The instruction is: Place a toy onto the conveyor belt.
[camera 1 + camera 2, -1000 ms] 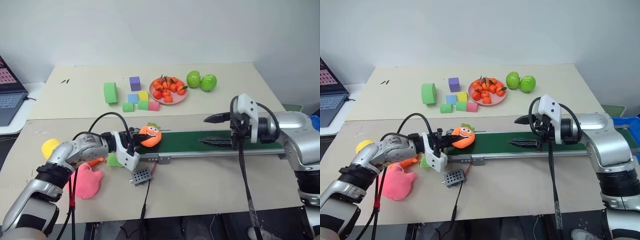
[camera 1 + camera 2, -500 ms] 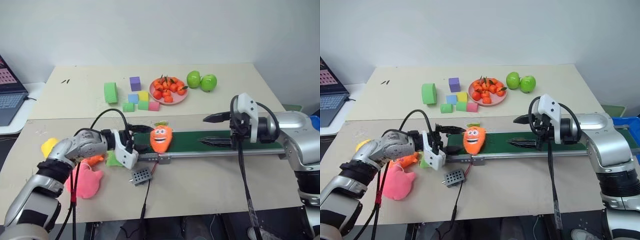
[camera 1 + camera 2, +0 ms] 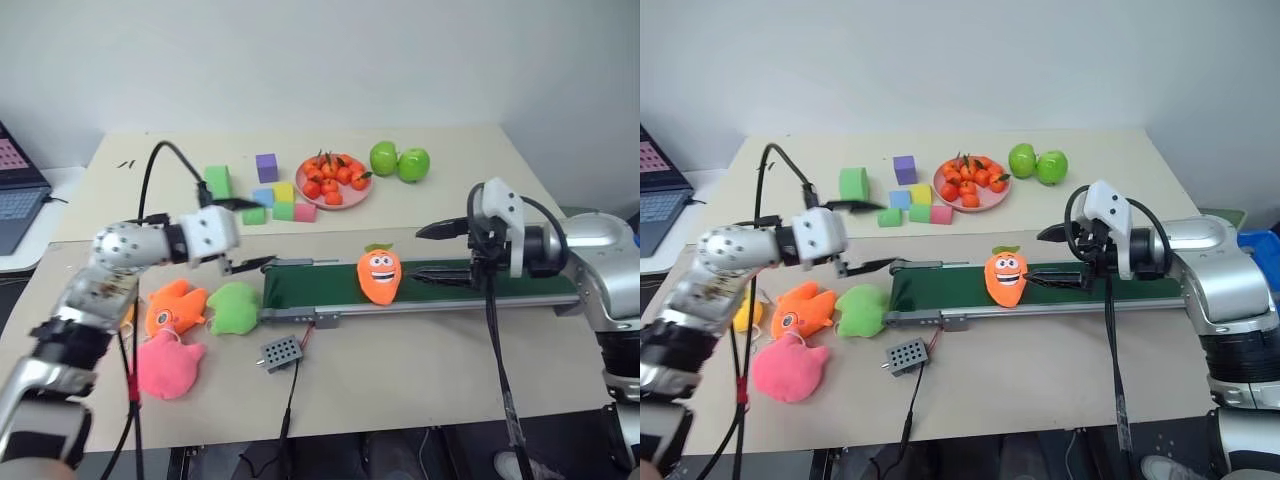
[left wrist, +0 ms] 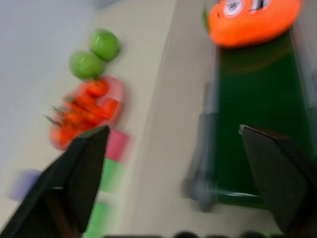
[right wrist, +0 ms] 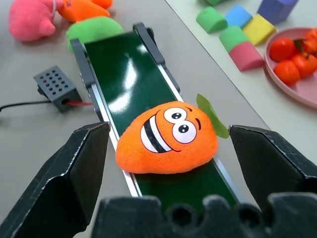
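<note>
The toy [image 3: 380, 277], an orange carrot plush with a green top and a smiling face, lies free on the dark-green conveyor belt [image 3: 318, 286], near its middle. My left gripper [image 3: 258, 233] hangs open and empty above the table, just past the belt's left end and well apart from the toy. My right gripper [image 3: 415, 253] is open over the belt, immediately right of the toy. In the right wrist view the toy [image 5: 168, 144] lies just ahead of its spread fingers, untouched.
A pink plate of tangerines [image 3: 335, 180], two green apples [image 3: 400, 160] and foam blocks [image 3: 265, 195] sit at the back. Orange [image 3: 175, 308], green [image 3: 233, 307] and pink [image 3: 165, 365] plushes lie left of the belt. A grey control box [image 3: 282, 352] sits in front of it.
My left gripper opened and let go of the toy, then drew back left and up. The toy has travelled right along the belt toward my right gripper, which stayed put.
</note>
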Robot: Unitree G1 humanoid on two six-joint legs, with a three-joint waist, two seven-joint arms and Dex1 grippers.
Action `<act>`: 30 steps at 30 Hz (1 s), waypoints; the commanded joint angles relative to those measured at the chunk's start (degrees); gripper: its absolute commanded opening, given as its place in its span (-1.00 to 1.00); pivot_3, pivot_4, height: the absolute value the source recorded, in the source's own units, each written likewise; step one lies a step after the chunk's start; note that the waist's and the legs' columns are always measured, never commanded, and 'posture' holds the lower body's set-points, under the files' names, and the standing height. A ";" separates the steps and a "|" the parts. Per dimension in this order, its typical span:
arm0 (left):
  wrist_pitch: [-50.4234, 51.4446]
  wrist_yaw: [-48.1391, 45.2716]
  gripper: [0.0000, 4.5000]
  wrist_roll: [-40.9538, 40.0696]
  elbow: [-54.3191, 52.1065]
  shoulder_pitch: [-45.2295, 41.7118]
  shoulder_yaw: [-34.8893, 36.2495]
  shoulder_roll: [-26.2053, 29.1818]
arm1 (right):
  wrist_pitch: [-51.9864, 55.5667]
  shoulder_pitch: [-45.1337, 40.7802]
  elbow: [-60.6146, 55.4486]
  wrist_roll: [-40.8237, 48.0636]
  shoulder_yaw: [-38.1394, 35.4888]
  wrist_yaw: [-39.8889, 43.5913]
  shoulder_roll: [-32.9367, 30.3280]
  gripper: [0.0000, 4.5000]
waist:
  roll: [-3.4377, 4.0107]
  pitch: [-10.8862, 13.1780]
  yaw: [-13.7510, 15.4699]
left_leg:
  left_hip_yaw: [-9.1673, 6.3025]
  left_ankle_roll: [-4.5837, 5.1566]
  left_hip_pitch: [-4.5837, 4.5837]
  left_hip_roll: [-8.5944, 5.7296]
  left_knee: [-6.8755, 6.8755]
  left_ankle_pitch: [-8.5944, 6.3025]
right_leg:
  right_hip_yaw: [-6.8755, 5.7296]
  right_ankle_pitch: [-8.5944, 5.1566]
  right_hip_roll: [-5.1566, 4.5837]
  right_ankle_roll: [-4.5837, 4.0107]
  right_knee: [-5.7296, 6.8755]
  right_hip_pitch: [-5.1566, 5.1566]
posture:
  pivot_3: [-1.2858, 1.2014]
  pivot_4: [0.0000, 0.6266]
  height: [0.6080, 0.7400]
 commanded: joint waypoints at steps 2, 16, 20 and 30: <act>15.61 -0.32 0.99 -11.83 -5.64 0.06 11.35 3.86 | -2.15 -0.30 -0.83 1.78 -2.92 2.22 -1.22 1.00 | 0.05 -0.01 -0.03 | 0.01 0.00 0.14 -0.02 -0.01 0.00 | 0.03 0.00 0.00 0.00 0.00 0.11 | 0.03 -0.52 0.99; 28.87 10.54 0.99 -18.00 -19.78 3.69 18.60 -2.29 | -0.77 -3.43 -0.50 5.70 -4.02 2.64 0.42 1.00 | 0.05 0.00 0.72 | 0.05 -0.19 0.39 -0.02 -0.04 0.10 | 0.14 0.04 -0.01 -0.07 0.05 0.29 | 0.03 -0.52 0.99; 28.95 11.63 0.99 -17.01 -19.88 0.99 17.02 -4.34 | -0.17 -5.11 0.39 5.18 -3.48 2.80 -0.13 1.00 | 0.05 0.00 1.07 | 0.06 -0.21 0.37 -0.04 -0.01 0.11 | 0.15 0.05 -0.01 -0.09 0.02 0.30 | 0.03 -0.52 0.99; 30.29 10.56 0.99 -14.19 -15.70 -9.87 12.13 -9.24 | 1.12 -7.56 1.35 4.72 -3.63 3.11 -2.38 1.00 | 0.05 0.00 1.79 | 0.09 -0.22 0.34 -0.06 -0.04 0.11 | 0.15 0.06 -0.01 -0.09 0.00 0.29 | 0.03 -0.52 0.99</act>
